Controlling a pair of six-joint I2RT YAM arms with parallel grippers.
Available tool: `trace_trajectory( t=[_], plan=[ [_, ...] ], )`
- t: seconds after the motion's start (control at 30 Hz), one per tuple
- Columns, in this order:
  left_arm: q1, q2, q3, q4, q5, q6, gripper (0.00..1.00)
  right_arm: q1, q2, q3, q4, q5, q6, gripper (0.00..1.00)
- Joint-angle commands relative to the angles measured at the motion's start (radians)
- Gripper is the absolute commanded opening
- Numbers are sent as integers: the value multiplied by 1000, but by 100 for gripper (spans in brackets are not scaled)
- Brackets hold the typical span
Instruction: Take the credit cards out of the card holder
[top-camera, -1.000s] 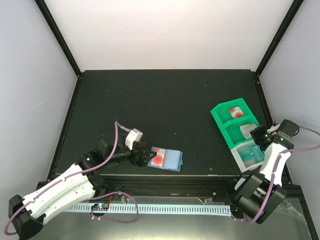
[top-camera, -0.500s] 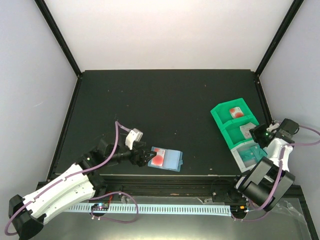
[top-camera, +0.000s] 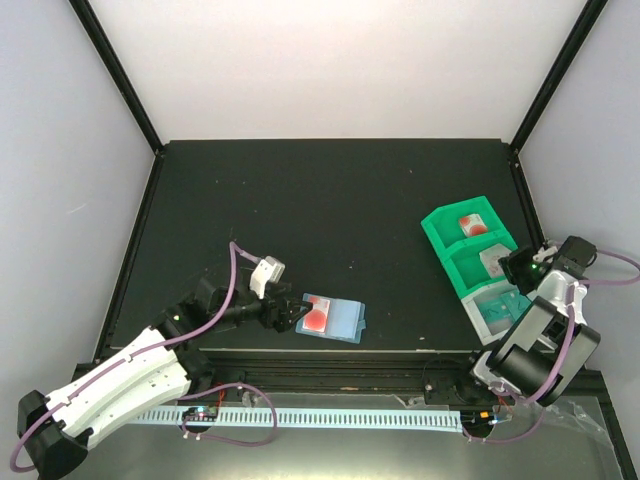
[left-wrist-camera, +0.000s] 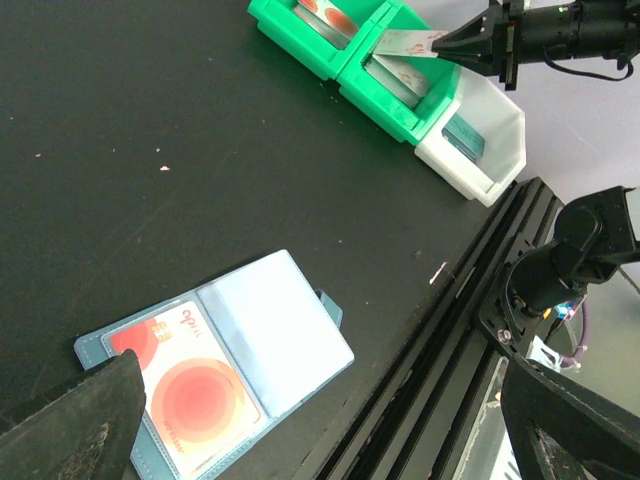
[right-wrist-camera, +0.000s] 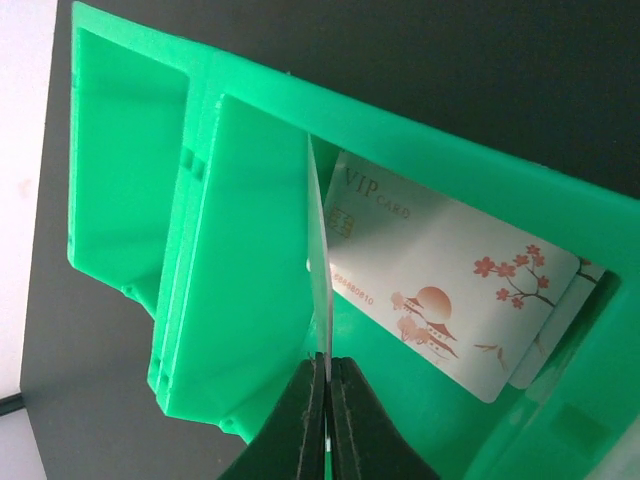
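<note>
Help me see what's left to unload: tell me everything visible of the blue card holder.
The card holder lies opened flat on the black table, near its front edge. Two pale-blue, clear-looking plastic panels join at a fold; one holds a white card with red circles, the other looks empty. The left hand hovers open well above its card-side end, not touching it.

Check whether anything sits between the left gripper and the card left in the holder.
Nothing visible does. The open left gripper is well above the card holder, on the side where the red-blotched card lies; no other object is between them.
</note>
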Motion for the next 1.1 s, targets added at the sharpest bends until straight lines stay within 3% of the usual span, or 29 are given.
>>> trace_trajectory(
  t=[0.0, 0.5, 1.07],
  plan=[
    [7, -16, 26, 8, -18, 20, 99, -14, 11, 27, 11, 9, 0, 4],
    [10, -26, 14, 18, -30, 13, 99, -19, 21, 30, -5, 101, 47, 13],
    [12, -36, 1, 32, -35, 8, 99, -19, -115, 16, -19, 156, 123, 19]
  ],
)
